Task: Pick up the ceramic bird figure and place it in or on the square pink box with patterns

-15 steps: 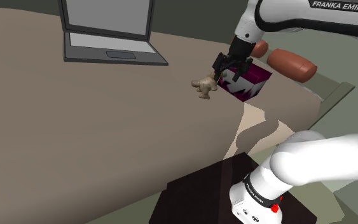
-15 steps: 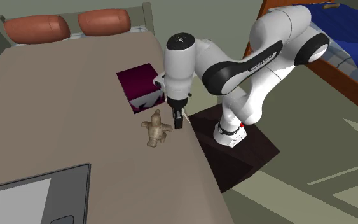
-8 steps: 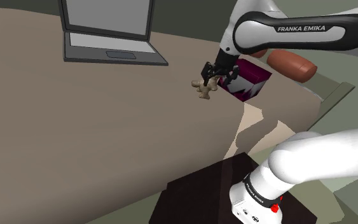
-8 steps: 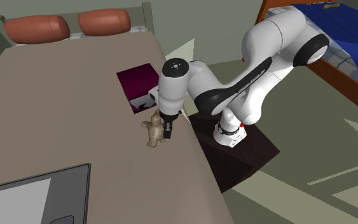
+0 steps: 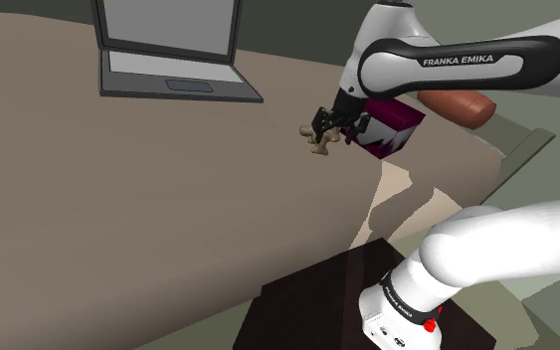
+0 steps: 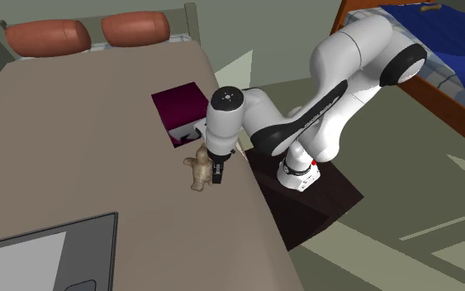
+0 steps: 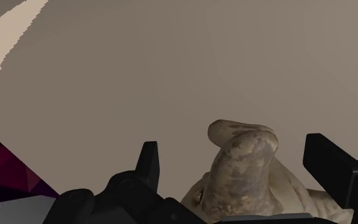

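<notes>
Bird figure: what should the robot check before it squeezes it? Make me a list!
1. Gripper open: ok, its fingers stand apart.
2. Bird figure between the fingers: ok, seen in the wrist view.
3. Figure centred in the gap: not ok, it sits nearer one finger.
4. Gripper low enough: ok, it is down at the figure's level in the shoulder view.
5. Pink box close for the carry: ok, it stands just beside the figure.

Bird figure (image 7: 247, 168) is sitting on the bed (image 7: 171, 63) right between the jaws of the gripper (image 7: 233, 147), and the box (image 7: 6, 173) is lying just beside them.
</notes>
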